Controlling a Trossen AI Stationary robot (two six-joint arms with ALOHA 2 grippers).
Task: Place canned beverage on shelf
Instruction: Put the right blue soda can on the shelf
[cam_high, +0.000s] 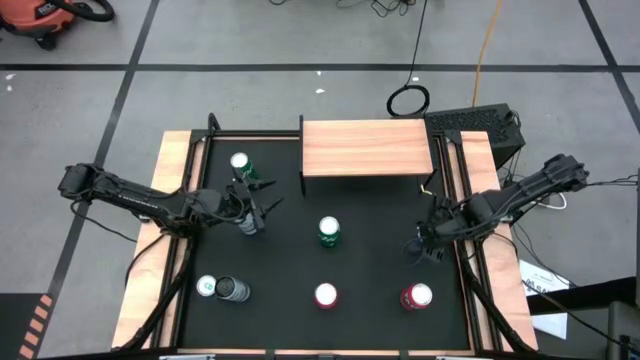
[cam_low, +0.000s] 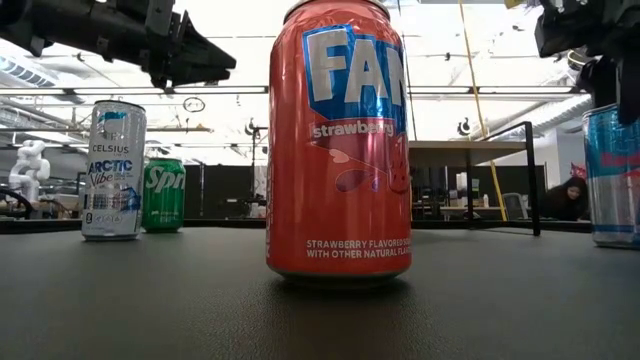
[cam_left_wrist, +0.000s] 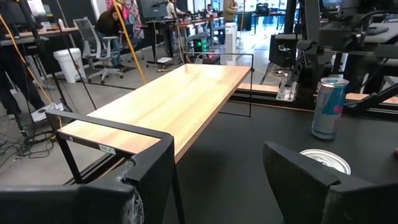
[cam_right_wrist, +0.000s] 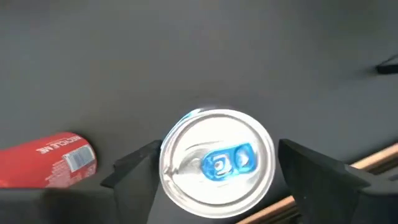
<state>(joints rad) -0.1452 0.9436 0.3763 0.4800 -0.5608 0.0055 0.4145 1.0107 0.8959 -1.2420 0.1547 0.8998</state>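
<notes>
Black table (cam_high: 370, 270), blue can (cam_right_wrist: 216, 163) upright, right jaws (cam_right_wrist: 217, 171) spread around it, left jaws (cam_high: 252, 211) released.

Light-wood shelf (cam_high: 365, 146) — glossy metal can (cam_low: 338, 140)

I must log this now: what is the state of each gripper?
Left gripper: open, holding nothing, above a can.
Right gripper: open, straddling the blue-tab can, not gripping.

Lettering on orange can (cam_low: 338, 140) cut off mid-word by its curve. Blue can (cam_low: 614, 175) clipped by low view's edge. Under right claw (cam_high: 424, 247), that can hidden from above. Red can (cam_right_wrist: 46, 160) cropped at wrist view's edge.
</notes>
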